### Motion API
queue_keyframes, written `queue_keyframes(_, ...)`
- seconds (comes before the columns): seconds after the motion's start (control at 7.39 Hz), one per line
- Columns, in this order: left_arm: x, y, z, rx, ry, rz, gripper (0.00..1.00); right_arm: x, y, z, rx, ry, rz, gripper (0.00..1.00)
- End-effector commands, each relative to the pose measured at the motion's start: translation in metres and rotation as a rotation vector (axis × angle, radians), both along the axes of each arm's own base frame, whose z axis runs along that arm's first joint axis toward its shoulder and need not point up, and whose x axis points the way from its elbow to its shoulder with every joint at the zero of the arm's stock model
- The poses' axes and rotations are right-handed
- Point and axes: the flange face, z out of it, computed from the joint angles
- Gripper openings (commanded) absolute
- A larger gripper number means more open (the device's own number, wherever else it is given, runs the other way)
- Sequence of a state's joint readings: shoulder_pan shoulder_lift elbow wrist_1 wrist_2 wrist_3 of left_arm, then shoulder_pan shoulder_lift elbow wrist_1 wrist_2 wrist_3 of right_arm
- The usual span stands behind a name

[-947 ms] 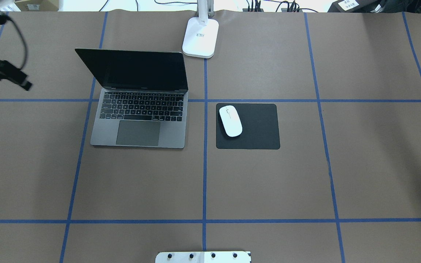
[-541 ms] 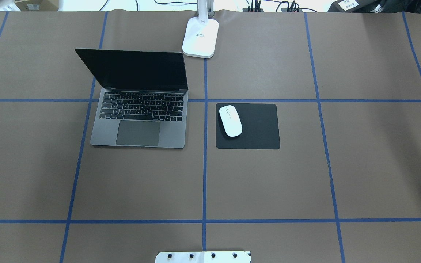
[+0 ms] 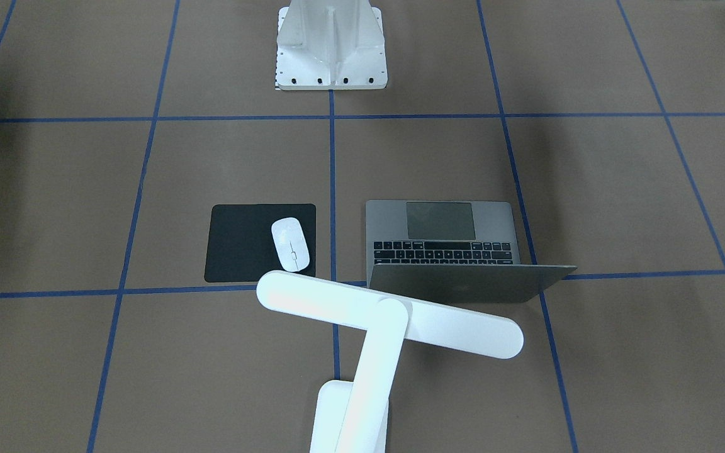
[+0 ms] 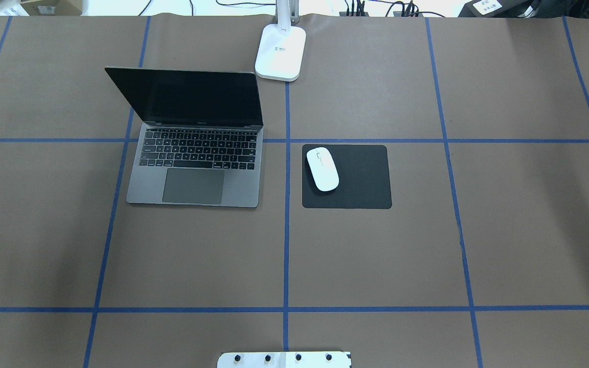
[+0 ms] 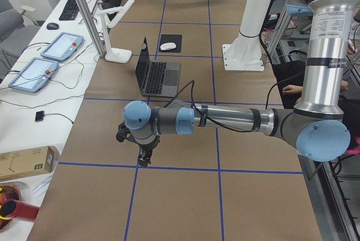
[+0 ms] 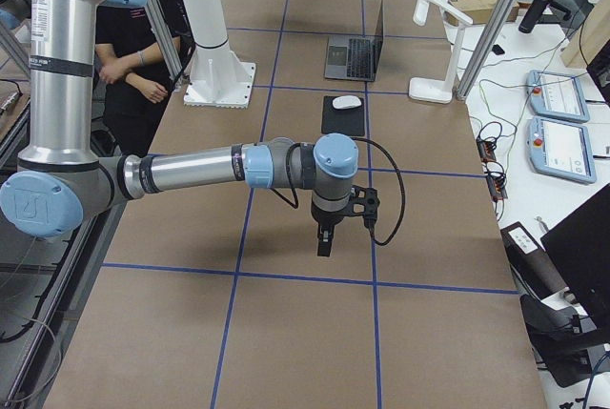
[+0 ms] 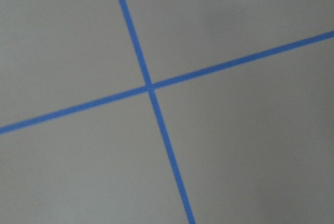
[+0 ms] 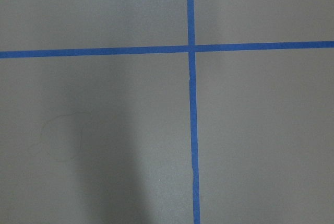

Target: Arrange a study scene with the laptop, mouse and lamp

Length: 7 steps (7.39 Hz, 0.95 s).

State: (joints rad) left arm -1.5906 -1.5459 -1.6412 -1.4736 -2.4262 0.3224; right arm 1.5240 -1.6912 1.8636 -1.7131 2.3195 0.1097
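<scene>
We count one laptop (image 4: 195,148), one mouse (image 4: 322,168), one lamp (image 3: 387,321) and one black mat (image 4: 361,186) on the counter (image 4: 519,214). The counter is covered in matte brown paper crossed by blue tape lines (image 4: 287,255).

The laptop is grey metal with black keys and a large trackpad. It stands open with a dark screen on the robot's left half, just beside the centre tape line. The mat is a flat rectangle with rounded corners, just across that line. The glossy white oval mouse lies on the mat, on the side nearest the laptop.

The white lamp stands at the counter's far edge on the centre line. It has a rectangular base, a flat slanted arm and a long rounded bar head. A small label on the base carries print too small to read.

One white bolted pedestal (image 3: 331,50) sits at the robot's side.

There are two arms. The left end effector (image 5: 143,157) and the right end effector (image 6: 324,242) each point down over tape lines, well apart from all of these things. Both show only from the side, but both are wide open and hold nothing.
</scene>
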Motion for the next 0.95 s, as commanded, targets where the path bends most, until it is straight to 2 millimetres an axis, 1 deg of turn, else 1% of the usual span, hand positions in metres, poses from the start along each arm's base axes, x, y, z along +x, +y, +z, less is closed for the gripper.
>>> queue_keyframes(0.0, -0.002, 0.016, 0.011, -0.026, -0.006, -0.002, 1.00, 0.018, 0.006, 0.001, -0.008, -0.003, 0.040, 1.00)
queue_keyframes(0.14, -0.002, 0.018, 0.014, -0.030, -0.009, -0.002, 1.00, 0.018, 0.005, 0.000, -0.005, -0.003, 0.042, 1.00)
queue_keyframes(0.27, -0.002, 0.026, 0.020, -0.041, -0.011, -0.003, 1.00, 0.018, 0.006, 0.001, -0.008, -0.003, 0.042, 1.00)
queue_keyframes(0.81, -0.002, 0.027, 0.022, -0.045, -0.011, -0.002, 1.00, 0.018, 0.006, -0.002, -0.002, -0.003, 0.042, 1.00)
